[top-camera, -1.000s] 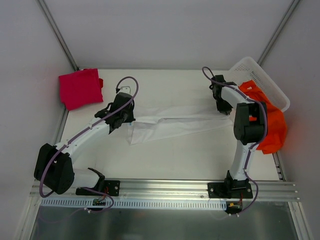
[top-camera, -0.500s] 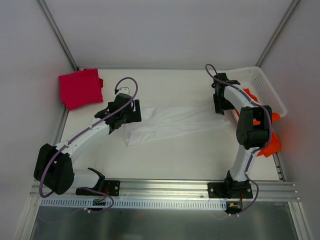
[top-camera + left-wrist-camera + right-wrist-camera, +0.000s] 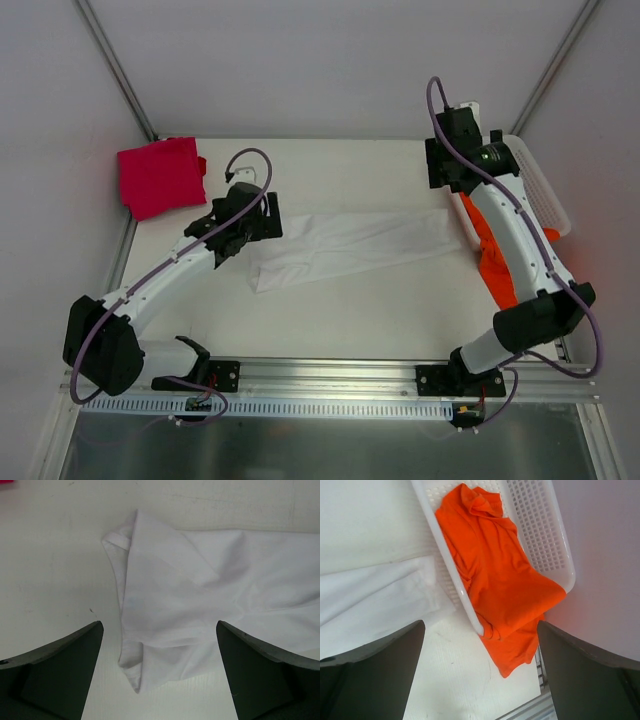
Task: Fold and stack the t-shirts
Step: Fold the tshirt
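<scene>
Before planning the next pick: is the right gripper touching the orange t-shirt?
Apart. In the right wrist view, the right gripper is open and high above the orange t-shirt, which lies draped over the basket rim; neither finger reaches it.
</scene>
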`<state>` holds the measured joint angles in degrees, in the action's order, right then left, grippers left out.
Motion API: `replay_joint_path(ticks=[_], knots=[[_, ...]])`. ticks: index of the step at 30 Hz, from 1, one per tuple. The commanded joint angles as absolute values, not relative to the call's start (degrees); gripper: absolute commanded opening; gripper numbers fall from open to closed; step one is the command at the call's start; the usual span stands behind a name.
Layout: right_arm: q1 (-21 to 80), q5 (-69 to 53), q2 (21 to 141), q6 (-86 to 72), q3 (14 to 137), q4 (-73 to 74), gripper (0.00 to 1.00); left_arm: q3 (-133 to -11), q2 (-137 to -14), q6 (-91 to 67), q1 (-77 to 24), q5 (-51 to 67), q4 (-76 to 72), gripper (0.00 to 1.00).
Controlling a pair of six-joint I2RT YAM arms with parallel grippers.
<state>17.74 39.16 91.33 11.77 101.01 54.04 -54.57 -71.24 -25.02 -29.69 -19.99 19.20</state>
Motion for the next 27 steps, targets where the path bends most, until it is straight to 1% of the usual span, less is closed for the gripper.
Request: replay_joint_path(ticks=[1, 4, 5, 6, 7, 8, 9, 10, 11, 12, 14, 17, 22, 27], knots=[[21.9, 37.3, 83.0, 9.3, 99.4, 58.9, 0.99, -57.3, -75.0, -26.8, -30.3, -21.5, 19.4, 0.97], [25.1, 30.2, 76.2, 5.1, 89.9, 54.8, 1.00, -59.3, -80.6, -27.7, -30.3, -22.7, 19.3, 0.91], [25.7, 27.9, 71.3, 3.8, 86.9, 51.4, 0.99, -60.0, -82.3, -28.1, -30.2, -22.6, 19.2, 0.88], [26.4, 23.2, 68.8, 1.2, 80.6, 49.7, 0.99, -61.6, -84.1, -28.3, -30.2, -22.2, 19.2, 0.79], [27.4, 21.0, 66.3, 0.2, 77.3, 47.7, 0.99, -62.5, -87.8, -28.5, -30.2, -21.8, 18.9, 0.71], [27.9, 19.2, 61.7, -1.1, 74.2, 44.1, 1.00, -63.2, -89.6, -28.4, -30.2, -20.1, 18.2, 0.60], [28.2, 16.7, 59.5, -4.0, 71.2, 42.7, 0.99, -63.9, -91.6, -28.0, -30.2, -19.3, 17.5, 0.46], [28.9, 15.3, 57.7, -5.0, 66.0, 41.3, 0.99, -64.8, -94.8, -28.0, -30.0, -18.5, 16.6, 0.20], [29.3, 13.0, 54.4, -5.8, 63.6, 39.2, 0.99, -65.0, -96.1, -27.9, -29.6, -16.3, 15.0, 0.07], [29.8, 12.5, 53.2, -7.1, 61.5, 38.4, 0.99, -65.4, -98.6, -28.1, -29.2, -15.0, 14.2, 0.00], [31.0, 12.0, 50.6, -8.2, 56.7, 37.4, 1.00, -65.7, -101.0, -29.1, -27.6, -10.8, 12.2, 0.00], [31.5, 12.2, 49.0, -9.1, 53.3, 38.1, 0.99, -67.4, -104.4, -29.1, -26.5, -9.1, 11.5, 0.00], [31.6, 13.9, 46.3, -8.6, 52.1, 41.8, 0.99, -69.5, -106.6, -26.7, -26.4, -12.6, 11.7, 0.00], [31.6, 15.8, 43.1, -7.8, 50.7, 44.5, 0.99, -72.8, -109.2, -24.1, -23.2, -14.9, 13.0, 0.00]])
